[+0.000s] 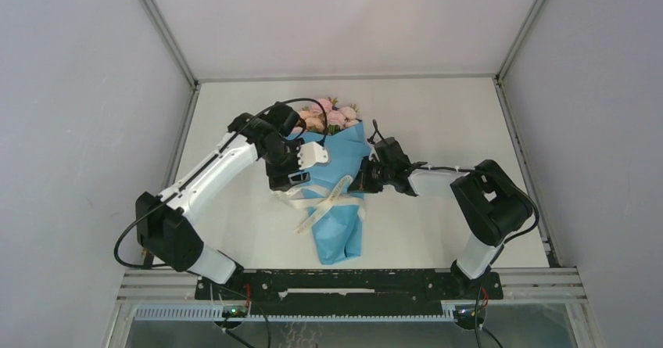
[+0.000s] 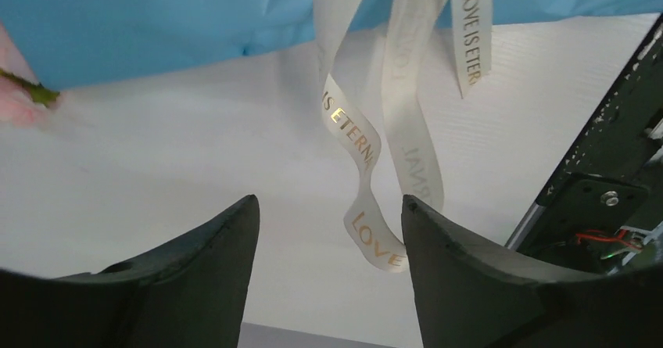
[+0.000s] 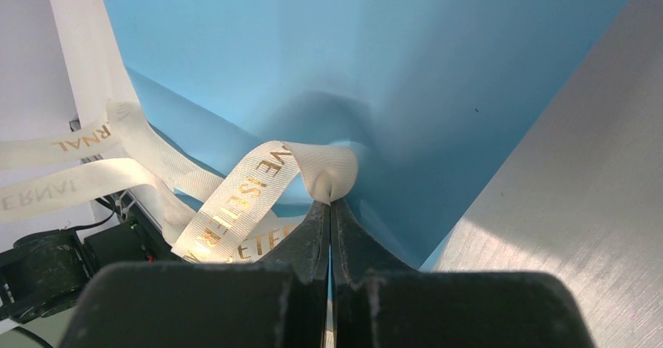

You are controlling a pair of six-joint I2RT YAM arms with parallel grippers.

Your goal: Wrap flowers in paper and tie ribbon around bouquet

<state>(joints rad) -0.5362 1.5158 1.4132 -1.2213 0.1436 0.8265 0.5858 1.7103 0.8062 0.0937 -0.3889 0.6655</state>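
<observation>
Bouquet point(image 1: 341, 207) lies flat on the white matte table point(image 1: 438, 129), roughly mid-table: wide end toward the far edge, narrow tail toward the near edge, just short of the black frame point(image 1: 352, 284) that carries the arm bases. Paper point(image 3: 352, 51) is a thin, smooth light-blue sheet rolled into a cone, with soft creases and a dimple where it is drawn in at the waist. Flowers point(image 1: 328, 116) are pale pink roses with some green leaf, bunched in the cone's mouth; only the blooms show, stems are hidden inside the wrap. Ribbon point(image 2: 353, 133) is narrow cream woven satin with a fine weave and gold block lettering, "LOVE IS ETERN…" readable. It crosses the cone at the waist, and loose tails curl down over the paper and onto the table on the left side. Right gripper point(image 3: 329, 207) sits at the cone's right edge, black fingers pressed together and pinching a puckered fold of ribbon right against the paper. Left gripper point(image 2: 328, 207) hovers at the cone's left edge above the table, jaws spread wide and holding nothing; in the left wrist view one ribbon tail shows between the two fingertips, clear of the left-hand one, and I can't tell whether it touches the right-hand one. In the left wrist view, a pink petal with a green tip shows at the left edge, beside the paper.
</observation>
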